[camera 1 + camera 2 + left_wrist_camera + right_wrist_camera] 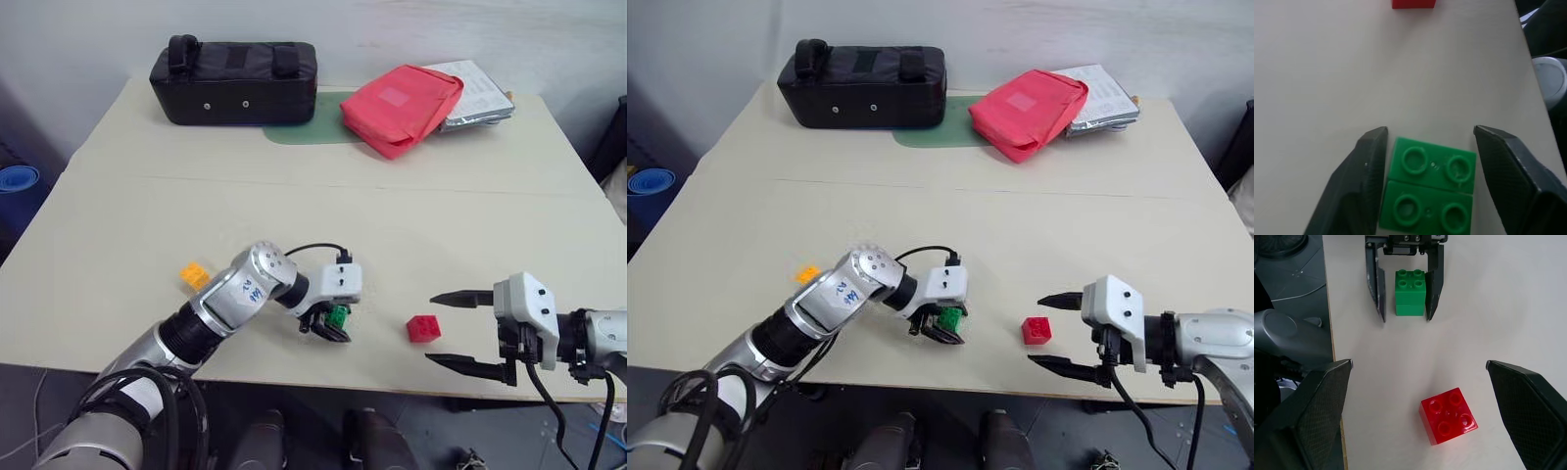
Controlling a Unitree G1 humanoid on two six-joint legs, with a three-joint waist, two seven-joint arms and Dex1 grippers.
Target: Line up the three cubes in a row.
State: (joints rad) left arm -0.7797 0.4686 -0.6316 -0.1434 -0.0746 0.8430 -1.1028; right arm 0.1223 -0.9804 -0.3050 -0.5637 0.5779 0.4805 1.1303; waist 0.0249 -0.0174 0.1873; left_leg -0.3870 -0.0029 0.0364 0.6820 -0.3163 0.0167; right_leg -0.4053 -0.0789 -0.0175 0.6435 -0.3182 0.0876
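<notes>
Centrally, near the table's (549, 196) front edge, the green brick (1410, 292) sat on the tabletop between the two black fingers of the left gripper (1404, 296), studs up. Those fingers stood apart: in the left wrist view one finger (1364, 176) lay against or just beside the brick's side, and the other showed a clear strip of table before the brick, so nothing was clamped. The brick's long axis seemed to run along the fingers, though the views made that hard to settle.

Further to the robot's right lay the red brick (423, 328), near the green one but apart from it, and roughly level with it along the front edge. It sat just ahead of the right gripper (462, 332), whose fingers were spread wide and empty, pointing toward it. The orange-yellow brick (194, 275) rested on the far side of the left forearm, somewhat deeper on the table.

Judged from this, green and red already made a rough line; the orange-yellow brick was the outlier, and the left arm was far nearer to it.
</notes>
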